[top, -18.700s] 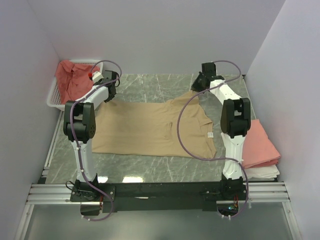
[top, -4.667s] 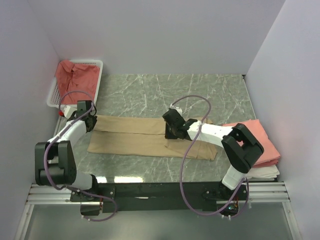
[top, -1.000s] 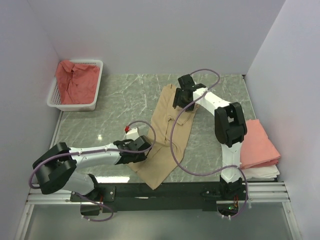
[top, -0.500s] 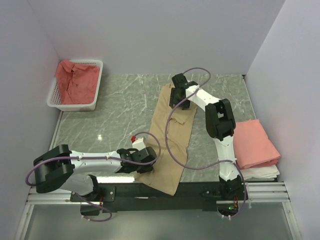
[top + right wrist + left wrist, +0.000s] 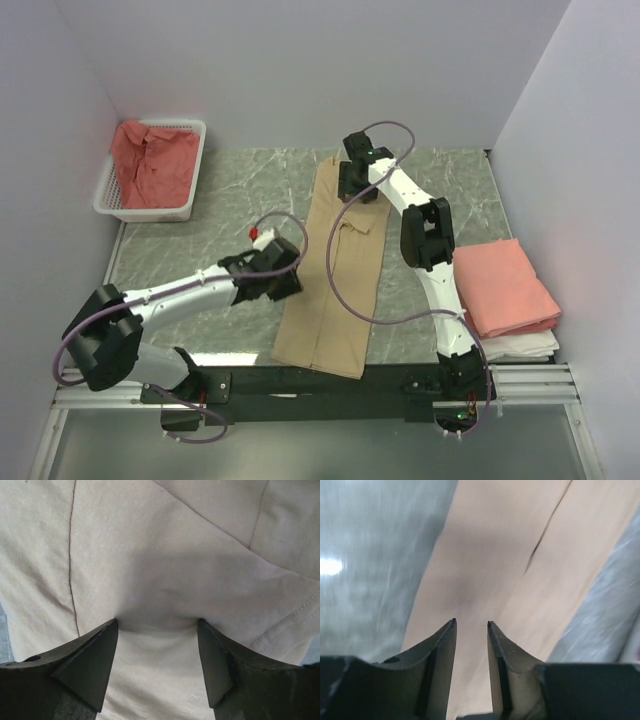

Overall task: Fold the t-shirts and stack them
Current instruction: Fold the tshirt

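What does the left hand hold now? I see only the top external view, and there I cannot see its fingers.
Observer: Nothing. In the left wrist view the left hand is open, its fingers apart with an empty gap, over the tan t-shirt.
Operator: Does the right hand pinch the cloth?
Observer: It seems not. In the right wrist view the right hand is spread wide, its tips down on the t-shirt.

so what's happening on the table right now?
Two arms are folding shirts. The tan t-shirt lies on the table folded into a long strip. The right hand rests open on its far end; the left hand hangs open over its left edge, holding nothing. One pink shirt lies folded at right; a crumpled coral shirt sits in the basket.
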`<act>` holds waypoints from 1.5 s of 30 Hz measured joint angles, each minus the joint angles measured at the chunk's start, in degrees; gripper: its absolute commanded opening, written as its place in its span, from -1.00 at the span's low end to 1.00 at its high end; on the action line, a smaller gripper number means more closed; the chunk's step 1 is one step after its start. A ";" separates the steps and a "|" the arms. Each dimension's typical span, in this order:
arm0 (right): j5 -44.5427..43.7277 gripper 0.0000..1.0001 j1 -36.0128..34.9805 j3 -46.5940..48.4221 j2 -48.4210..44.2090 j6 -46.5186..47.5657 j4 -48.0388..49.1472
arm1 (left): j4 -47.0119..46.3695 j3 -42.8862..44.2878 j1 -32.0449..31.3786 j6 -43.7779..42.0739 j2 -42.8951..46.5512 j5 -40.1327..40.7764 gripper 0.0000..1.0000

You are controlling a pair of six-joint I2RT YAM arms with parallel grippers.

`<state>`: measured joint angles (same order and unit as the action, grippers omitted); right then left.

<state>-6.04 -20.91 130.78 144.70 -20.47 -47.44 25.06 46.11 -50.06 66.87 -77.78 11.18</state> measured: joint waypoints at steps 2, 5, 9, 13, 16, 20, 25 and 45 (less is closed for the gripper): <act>1.11 0.41 0.79 1.75 0.90 0.57 -0.37 | -0.61 3.82 3.93 -2.64 -2.21 -0.98 -0.24; 2.80 0.50 2.19 3.67 1.90 1.38 -0.15 | -2.54 11.23 8.02 -6.64 -8.72 -3.43 -0.24; 4.24 0.54 3.61 2.75 1.55 2.19 1.44 | -4.94 23.56 13.00 -12.83 -21.38 -6.21 -0.20; 5.27 0.61 4.37 -4.87 -2.95 2.32 5.46 | -6.38 35.34 17.99 -18.84 -33.09 -8.20 -0.16; 5.53 0.63 4.96 -11.69 -7.76 1.86 7.26 | -7.72 43.39 22.03 -22.97 -40.68 -10.01 -0.11; 5.66 0.63 6.27 -19.21 -15.30 -0.17 9.09 | -10.91 52.37 27.47 -27.28 -49.59 -15.41 -0.04; 5.35 0.62 7.56 -25.53 -23.41 -3.76 12.48 | -11.93 63.25 30.86 -31.39 -59.58 -22.05 0.00; 9.14 0.44 15.15 -37.38 -20.96 -11.67 19.56 | -14.73 81.90 30.01 -30.62 -73.50 -34.29 0.06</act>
<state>3.09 -5.76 93.41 123.74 -32.14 -27.88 10.33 128.01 -20.05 36.25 -151.28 -23.11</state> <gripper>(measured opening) 0.723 0.548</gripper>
